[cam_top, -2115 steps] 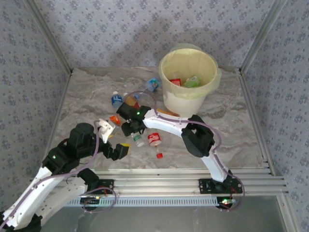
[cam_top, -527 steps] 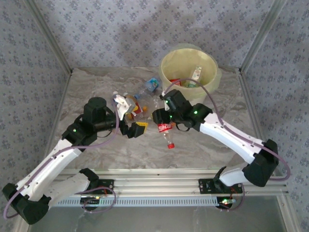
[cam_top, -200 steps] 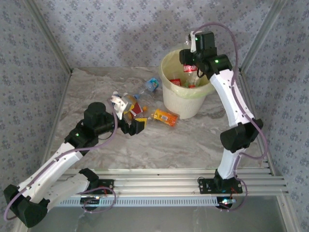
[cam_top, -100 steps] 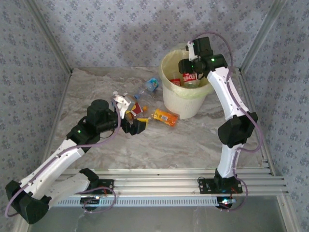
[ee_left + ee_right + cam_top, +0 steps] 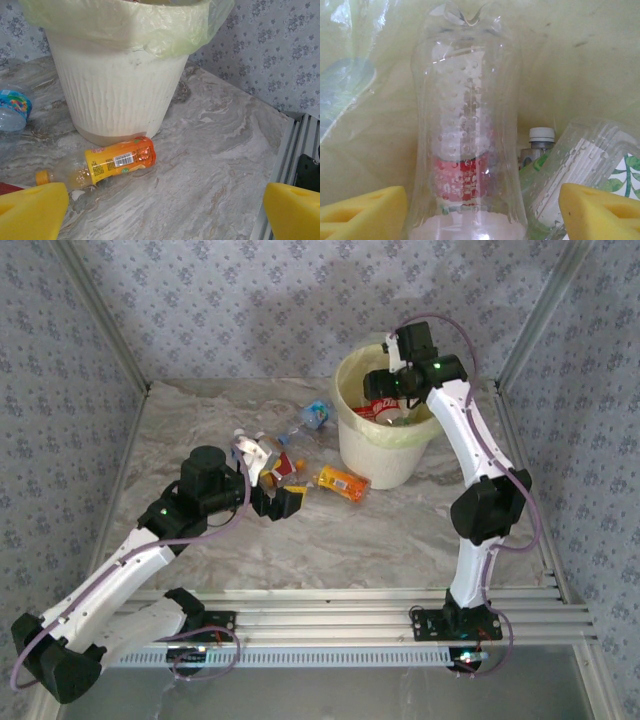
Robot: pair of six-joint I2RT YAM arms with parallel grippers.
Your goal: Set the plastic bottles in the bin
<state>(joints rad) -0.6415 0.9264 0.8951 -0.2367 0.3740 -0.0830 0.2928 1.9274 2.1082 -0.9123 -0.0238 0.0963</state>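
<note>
Right end effector (image 5: 384,390) hangs inside the mouth of the round white bin lined with a pale yellow-green bag (image 5: 385,455), at 1 o'clock on the marbled desk (image 5: 420,530). Its yellow pads (image 5: 365,210) stand apart around a clear red-labelled plastic bottle (image 5: 467,150): one pad touches it and a gap shows at the other. Left end effector (image 5: 165,210) is spread wide on nothing, high over the desk. An orange-labelled bottle (image 5: 112,161) lies at the bin's 7 o'clock foot, and a cluster of crushed bottles (image 5: 275,455) lies at its 9 o'clock.
</note>
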